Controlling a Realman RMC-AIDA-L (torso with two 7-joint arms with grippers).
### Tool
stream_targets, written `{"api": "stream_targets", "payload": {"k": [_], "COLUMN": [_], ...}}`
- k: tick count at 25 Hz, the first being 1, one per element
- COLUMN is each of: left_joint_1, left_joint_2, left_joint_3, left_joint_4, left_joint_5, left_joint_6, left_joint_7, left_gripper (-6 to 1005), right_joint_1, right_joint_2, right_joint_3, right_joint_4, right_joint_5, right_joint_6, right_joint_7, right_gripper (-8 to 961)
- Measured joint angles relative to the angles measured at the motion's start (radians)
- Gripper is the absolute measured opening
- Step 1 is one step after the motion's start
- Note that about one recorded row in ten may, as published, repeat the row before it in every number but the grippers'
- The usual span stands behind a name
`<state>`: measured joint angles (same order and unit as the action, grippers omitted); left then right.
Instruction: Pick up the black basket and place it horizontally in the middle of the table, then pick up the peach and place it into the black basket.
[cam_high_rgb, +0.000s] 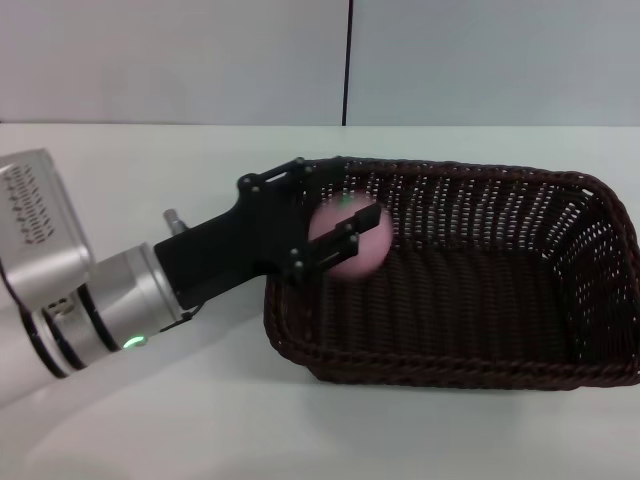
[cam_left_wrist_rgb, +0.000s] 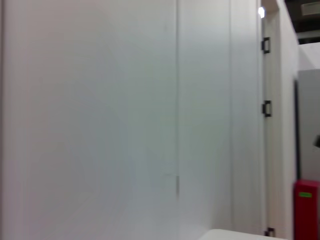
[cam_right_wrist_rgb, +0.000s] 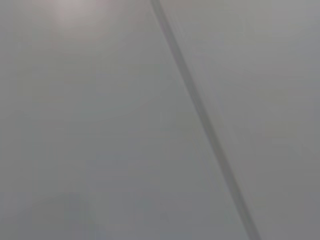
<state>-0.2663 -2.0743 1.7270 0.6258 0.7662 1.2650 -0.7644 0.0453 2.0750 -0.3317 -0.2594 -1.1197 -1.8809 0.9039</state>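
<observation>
The black basket (cam_high_rgb: 470, 280) lies lengthwise on the white table (cam_high_rgb: 150, 400), at the middle right of the head view. My left gripper (cam_high_rgb: 350, 200) reaches in from the left over the basket's left end. Its jaws stand apart. The pink peach (cam_high_rgb: 352, 238) is blurred at the fingertips, just inside the left rim and above the basket floor. One finger (cam_high_rgb: 335, 245) crosses in front of the peach; the other (cam_high_rgb: 300, 172) stands clear above it. The right gripper is out of view. Neither wrist view shows the basket or the peach.
The basket's right end reaches the edge of the head view. Bare table lies in front of the basket and to its left, under my left arm (cam_high_rgb: 90, 300). A pale wall with a dark vertical seam (cam_high_rgb: 349, 60) stands behind the table.
</observation>
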Motion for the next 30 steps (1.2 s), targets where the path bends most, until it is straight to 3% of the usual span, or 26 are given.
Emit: {"api": "stream_targets", "payload": {"k": [5,11,13,18,30], "left_joint_1": [0.047,0.12,0.12,0.121,0.134], "left_joint_2": [0.004,0.002,0.002,-0.002,-0.003], "left_joint_3": [-0.012,-0.128,-0.151,-0.153,-0.155], "left_joint_4": [-0.011,-0.137,-0.29,-0.422,-0.444], "left_joint_5": [-0.053,-0.235,-0.417,-0.616,-0.681], "left_joint_6": [0.005,0.04,0.126,0.234,0.253], "left_joint_7": [0.044,0.183,0.29,0.4,0.409], "left_gripper": [659,813,813,813,813], "right_joint_1": [-0.008,0.012,0.031,0.064,0.107], "right_joint_2": [0.002,0.003,0.003,0.004,0.003], "right_joint_3": [0.091,0.157,0.201,0.214,0.21], "right_joint_4": [0.15,0.244,0.282,0.297,0.291], "right_joint_5": [0.0,0.0,0.0,0.0,-0.004], "right_joint_6": [0.005,0.035,0.07,0.119,0.145], "right_joint_7": [-0.187,-0.315,-0.359,-0.364,-0.365], "right_gripper": [450,450,450,450,451]}}
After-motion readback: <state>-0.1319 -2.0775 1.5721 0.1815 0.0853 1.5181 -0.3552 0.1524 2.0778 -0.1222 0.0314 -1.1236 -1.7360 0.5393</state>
